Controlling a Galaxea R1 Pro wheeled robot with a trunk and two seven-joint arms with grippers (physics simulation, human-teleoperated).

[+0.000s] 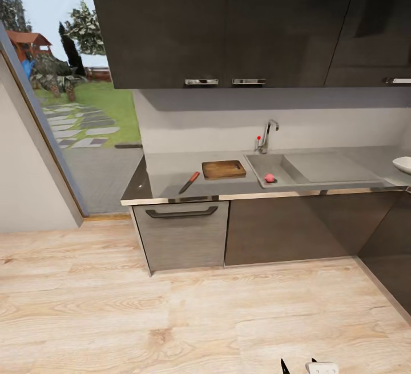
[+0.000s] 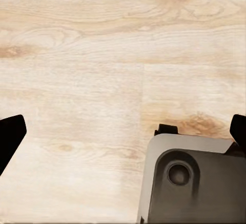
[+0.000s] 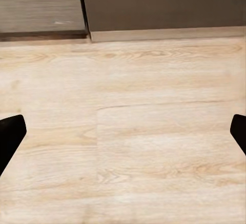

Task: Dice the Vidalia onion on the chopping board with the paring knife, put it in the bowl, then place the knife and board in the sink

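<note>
The pinkish-red Vidalia onion (image 1: 269, 178) lies in the steel sink (image 1: 285, 164), near the basin's front wall. Left of the sink, the brown chopping board (image 1: 224, 169) rests flat on the grey countertop (image 1: 165, 169). The paring knife (image 1: 189, 182), with its orange-red handle pointing toward the board, lies just left of it. The white bowl (image 1: 403, 164) shows partly at the right edge of the head view. My left gripper (image 2: 123, 131) and right gripper (image 3: 123, 131) both hang open over the wood floor, far from the counter and holding nothing.
A chrome tap (image 1: 266, 136) with a red knob stands behind the sink. Dark upper cabinets (image 1: 228, 20) overhang the counter. A drawer front with a handle (image 1: 181, 212) sits below the knife. A glass door (image 1: 68, 111) is at the left. A part of my base (image 2: 189, 183) shows under the left gripper.
</note>
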